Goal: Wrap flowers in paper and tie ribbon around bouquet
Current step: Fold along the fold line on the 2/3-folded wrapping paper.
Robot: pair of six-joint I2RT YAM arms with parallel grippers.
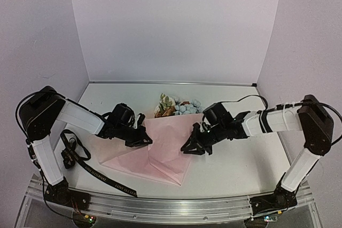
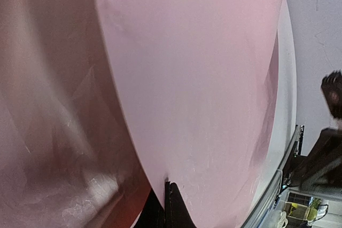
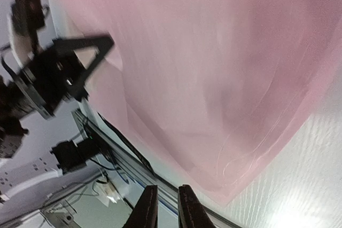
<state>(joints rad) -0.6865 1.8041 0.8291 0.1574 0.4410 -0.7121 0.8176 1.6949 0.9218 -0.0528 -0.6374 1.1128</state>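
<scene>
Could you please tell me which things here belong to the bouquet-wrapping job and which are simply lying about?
Belong to the job:
- flowers, at the far end of the paper
- paper, pink, partly folded up
- ribbon, black, lying near the left arm's base

Just there:
- table
- rail along its near edge
Both are fixtures, not loose items.
</scene>
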